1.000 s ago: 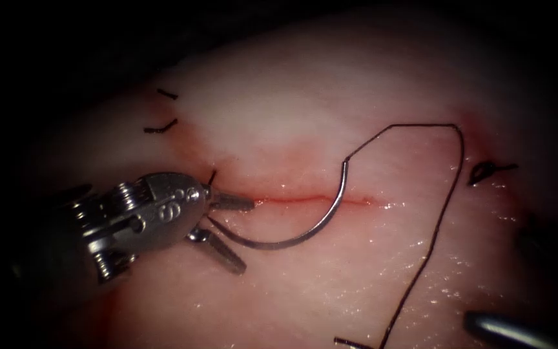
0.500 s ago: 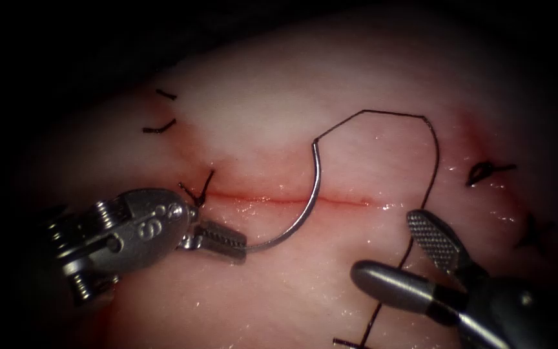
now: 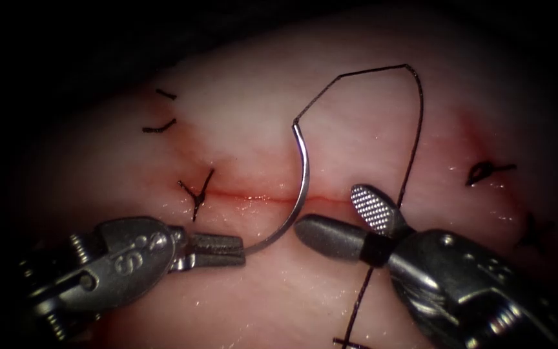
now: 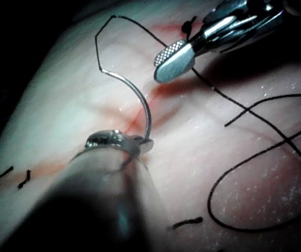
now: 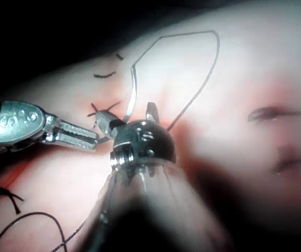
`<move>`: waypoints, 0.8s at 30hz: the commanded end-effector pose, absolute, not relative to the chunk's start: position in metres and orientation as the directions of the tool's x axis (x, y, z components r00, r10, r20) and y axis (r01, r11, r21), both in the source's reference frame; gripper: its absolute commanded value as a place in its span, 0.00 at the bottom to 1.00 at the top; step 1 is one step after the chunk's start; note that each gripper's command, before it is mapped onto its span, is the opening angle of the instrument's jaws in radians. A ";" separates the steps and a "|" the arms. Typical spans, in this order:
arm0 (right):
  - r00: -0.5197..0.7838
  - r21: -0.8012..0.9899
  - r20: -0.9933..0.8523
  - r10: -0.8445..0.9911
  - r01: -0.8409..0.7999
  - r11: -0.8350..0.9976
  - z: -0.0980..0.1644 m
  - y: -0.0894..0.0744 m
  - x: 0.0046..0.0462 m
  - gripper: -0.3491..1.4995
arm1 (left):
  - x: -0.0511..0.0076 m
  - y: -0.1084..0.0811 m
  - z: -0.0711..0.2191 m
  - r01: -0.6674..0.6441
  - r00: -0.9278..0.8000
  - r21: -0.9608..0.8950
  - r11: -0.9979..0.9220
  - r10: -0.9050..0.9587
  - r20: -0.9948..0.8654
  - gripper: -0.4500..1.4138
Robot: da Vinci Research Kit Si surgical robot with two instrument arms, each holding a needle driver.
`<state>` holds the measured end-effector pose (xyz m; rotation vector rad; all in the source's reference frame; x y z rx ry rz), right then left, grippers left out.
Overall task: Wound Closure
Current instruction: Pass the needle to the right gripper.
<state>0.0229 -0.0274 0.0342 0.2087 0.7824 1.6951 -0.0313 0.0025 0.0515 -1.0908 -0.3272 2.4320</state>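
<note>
My left tool (image 3: 235,249) comes in from the lower left, jaws shut on the curved needle (image 3: 303,184) near its pointed end. The needle is out of the tissue (image 3: 259,116). It arcs up across the cut (image 3: 253,196) to its tail, where the dark thread (image 3: 414,123) starts. The thread loops high, then runs down past my right tool (image 3: 328,211). That tool's jaws are open just right of the needle's mid-curve and hold nothing. The left wrist view has the needle (image 4: 142,102) and the right tool (image 4: 172,62). In the right wrist view the needle (image 5: 132,100) rises beside the left tool (image 5: 72,134).
A tied stitch with short tails (image 3: 196,190) sits at the cut's left end. Loose cut thread ends (image 3: 159,126) lie at the upper left. Two more knots (image 3: 485,171) are on the right. Red fluid tints the tissue along the cut. Slack thread (image 4: 255,157) lies coiled on the tissue.
The left tool's jaws closed on the needle's pointed end and swung it more upright, raising the thread loop. The right tool came in from the lower right, open, up to the needle.
</note>
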 end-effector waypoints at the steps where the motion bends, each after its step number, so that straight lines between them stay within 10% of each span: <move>1: -0.290 0.593 -0.264 0.920 -0.801 -0.083 0.035 -0.026 0.0250 0.71 | -0.0318 0.003 0.052 -0.306 -0.582 -0.381 -0.872 0.488 -0.651 0.00; 13: -0.304 0.576 -0.252 0.919 -0.810 -0.110 0.036 -0.024 0.0264 0.64 | -0.0316 0.003 0.051 -0.314 -0.584 -0.348 -0.883 0.469 -0.663 0.00; 16: -0.296 0.566 -0.245 0.923 -0.817 -0.112 0.036 -0.024 0.0270 0.49 | -0.0318 0.003 0.050 -0.315 -0.585 -0.339 -0.886 0.463 -0.666 0.00; 19: -0.287 0.542 -0.247 0.925 -0.833 -0.114 0.036 -0.024 0.0273 0.00 | -0.0318 0.003 0.050 -0.310 -0.587 -0.327 -0.893 0.450 -0.673 0.00; 24: -0.240 0.493 -0.284 0.928 -0.867 -0.073 0.036 -0.023 0.0271 0.00 | -0.0317 0.003 0.050 -0.291 -0.597 -0.304 -0.907 0.421 -0.683 0.00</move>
